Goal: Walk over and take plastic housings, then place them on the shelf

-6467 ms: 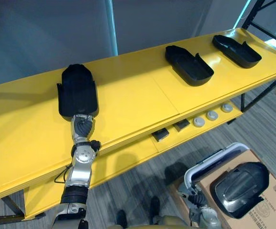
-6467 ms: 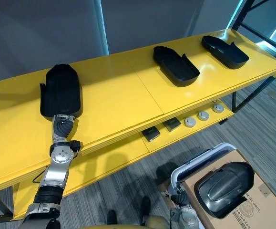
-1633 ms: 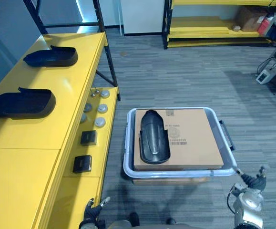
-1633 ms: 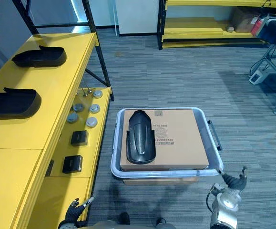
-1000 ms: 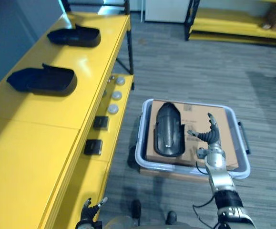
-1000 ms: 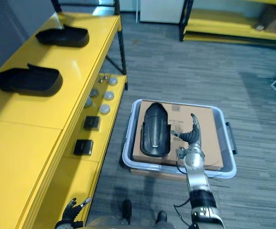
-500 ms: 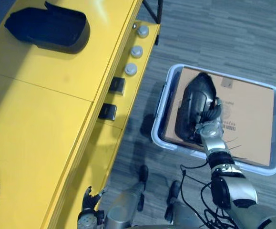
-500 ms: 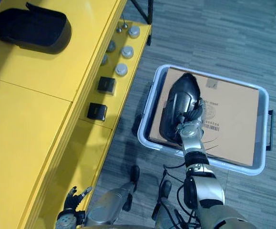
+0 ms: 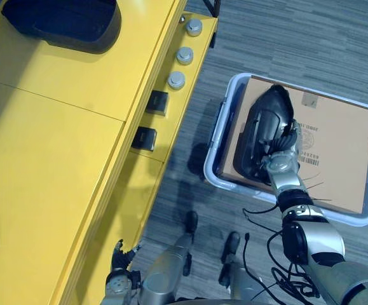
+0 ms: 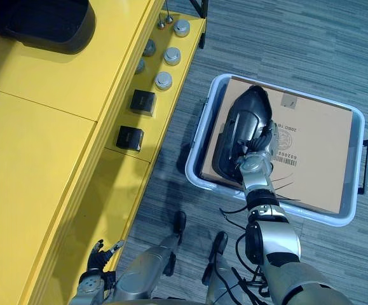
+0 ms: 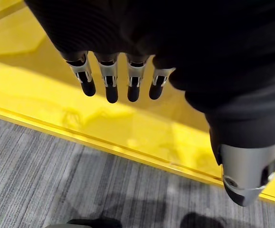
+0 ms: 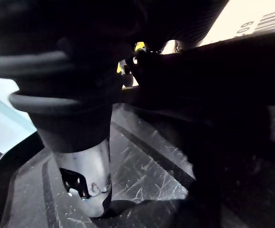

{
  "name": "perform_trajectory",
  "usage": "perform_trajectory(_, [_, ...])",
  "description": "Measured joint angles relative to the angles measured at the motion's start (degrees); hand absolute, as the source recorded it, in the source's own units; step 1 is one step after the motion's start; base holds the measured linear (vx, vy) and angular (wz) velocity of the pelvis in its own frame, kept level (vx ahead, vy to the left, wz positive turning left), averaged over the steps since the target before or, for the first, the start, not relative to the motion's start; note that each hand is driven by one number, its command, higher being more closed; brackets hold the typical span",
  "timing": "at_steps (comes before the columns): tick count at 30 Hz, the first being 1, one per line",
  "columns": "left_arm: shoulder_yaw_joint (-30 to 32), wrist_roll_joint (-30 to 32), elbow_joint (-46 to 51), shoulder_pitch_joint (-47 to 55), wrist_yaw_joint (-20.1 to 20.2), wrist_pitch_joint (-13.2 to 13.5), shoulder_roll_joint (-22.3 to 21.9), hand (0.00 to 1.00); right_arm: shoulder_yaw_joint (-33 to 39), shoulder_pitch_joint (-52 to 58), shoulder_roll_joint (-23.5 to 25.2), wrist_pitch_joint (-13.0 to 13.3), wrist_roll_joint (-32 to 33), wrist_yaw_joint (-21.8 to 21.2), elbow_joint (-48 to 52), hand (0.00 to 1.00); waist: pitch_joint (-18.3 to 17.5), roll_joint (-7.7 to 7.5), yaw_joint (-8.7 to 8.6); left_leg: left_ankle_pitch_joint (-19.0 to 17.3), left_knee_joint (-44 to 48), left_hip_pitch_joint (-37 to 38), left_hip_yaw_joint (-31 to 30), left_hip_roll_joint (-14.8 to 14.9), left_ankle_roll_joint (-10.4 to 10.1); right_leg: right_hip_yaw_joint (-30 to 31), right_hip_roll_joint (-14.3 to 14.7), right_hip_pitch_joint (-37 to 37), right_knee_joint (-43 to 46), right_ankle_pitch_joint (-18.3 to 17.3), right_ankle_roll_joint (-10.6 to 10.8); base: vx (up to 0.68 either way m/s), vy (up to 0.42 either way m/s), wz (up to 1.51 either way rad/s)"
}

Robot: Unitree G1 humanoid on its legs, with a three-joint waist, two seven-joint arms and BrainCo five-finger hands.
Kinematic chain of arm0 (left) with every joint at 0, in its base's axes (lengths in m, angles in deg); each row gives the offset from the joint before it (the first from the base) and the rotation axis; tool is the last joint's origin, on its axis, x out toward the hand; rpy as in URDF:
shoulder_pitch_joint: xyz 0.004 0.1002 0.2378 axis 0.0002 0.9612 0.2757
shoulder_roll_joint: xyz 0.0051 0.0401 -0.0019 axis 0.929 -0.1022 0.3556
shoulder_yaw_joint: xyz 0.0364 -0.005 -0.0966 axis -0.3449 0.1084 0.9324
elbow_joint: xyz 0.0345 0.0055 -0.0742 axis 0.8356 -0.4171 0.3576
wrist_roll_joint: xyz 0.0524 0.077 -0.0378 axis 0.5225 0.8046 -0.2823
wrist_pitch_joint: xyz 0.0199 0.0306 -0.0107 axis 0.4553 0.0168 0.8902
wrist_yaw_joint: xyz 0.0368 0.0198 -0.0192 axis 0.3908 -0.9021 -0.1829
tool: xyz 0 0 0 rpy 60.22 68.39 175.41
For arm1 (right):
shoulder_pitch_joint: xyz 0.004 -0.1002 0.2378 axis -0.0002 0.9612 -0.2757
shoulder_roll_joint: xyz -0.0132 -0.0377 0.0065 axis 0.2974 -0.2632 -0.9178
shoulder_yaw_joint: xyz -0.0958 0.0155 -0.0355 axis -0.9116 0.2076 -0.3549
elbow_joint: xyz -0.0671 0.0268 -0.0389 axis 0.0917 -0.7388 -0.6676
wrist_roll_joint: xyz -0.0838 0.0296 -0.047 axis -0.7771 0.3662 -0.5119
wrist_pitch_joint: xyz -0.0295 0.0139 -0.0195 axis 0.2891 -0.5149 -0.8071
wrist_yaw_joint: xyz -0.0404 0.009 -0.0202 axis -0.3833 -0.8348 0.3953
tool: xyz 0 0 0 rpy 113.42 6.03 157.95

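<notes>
Holds right hand (image 9: 278, 162) open over plastic housing (image 9: 257, 127) at left edge of cardboard box (image 9: 336, 159); hangs left hand (image 11: 142, 33) straight-fingered beside yellow shelf (image 9: 56, 140).

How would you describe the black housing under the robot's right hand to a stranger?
Beside the long yellow shelf, a pale bin stands on the grey floor with a cardboard box in it. The housing lies on that box, at the side nearer the shelf, under the right hand. It alone lies off the shelf.
</notes>
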Motion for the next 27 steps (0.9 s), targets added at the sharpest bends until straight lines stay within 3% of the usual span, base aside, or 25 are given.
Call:
perform_trajectory(8, [-0.8, 0.0, 0.0, 0.1, 0.2, -0.2, 0.5, 0.0, -0.4, 5.5, 0.5, -2.2, -3.6, -0.1, 7.0, 0.0, 0.0, -0.08, -0.88, 0.0, -0.1, 1.4, 0.6, 0.0, 0.0, 0.5, -0.1, 1.2, -0.1, 0.0, 0.0, 0.04, -0.019, -0.04])
perform_trajectory(16, [-0.8, 0.1, 0.0, 0.1, 0.4, -0.1, 0.7, 0.0, 0.1, 9.7, 0.6, -2.4, -4.4, 0.0, 10.4, 0.0, -0.1, -0.21, -1.06, 0.0, -0.1, 2.1, 1.1, 0.2, 0.0, 1.1, 0.1, 1.5, -0.1, 0.2, 0.3, 0.01, -0.012, -0.03])
perform_trajectory(17, [-0.8, 0.1, 0.0, 0.1, 0.4, -0.1, 0.7, 0.0, 0.2, 9.9, 0.6, -2.4, -4.4, 0.0, 10.7, 1.0, -0.1, -0.22, -1.07, 0.0, -0.1, 2.1, 1.1, 0.2, 0.0, 1.1, 0.1, 1.5, 0.0, 0.2, 0.3, 0.0, 0.0, 0.0])
perform_trajectory(27, [-0.9, 0.1, -0.8, 0.1, 0.6, 0.0, 1.1, 0.0, -0.1, 9.9, 0.6, -2.0, -4.3, -1.8, 8.1, 1.0, -0.5, -0.9, -1.19, 0.1, -0.1, 2.1, 1.1, 0.1, 0.2, 1.2, 0.1, 1.5, -0.2, 0.3, 0.4, 0.04, -0.022, 0.0])
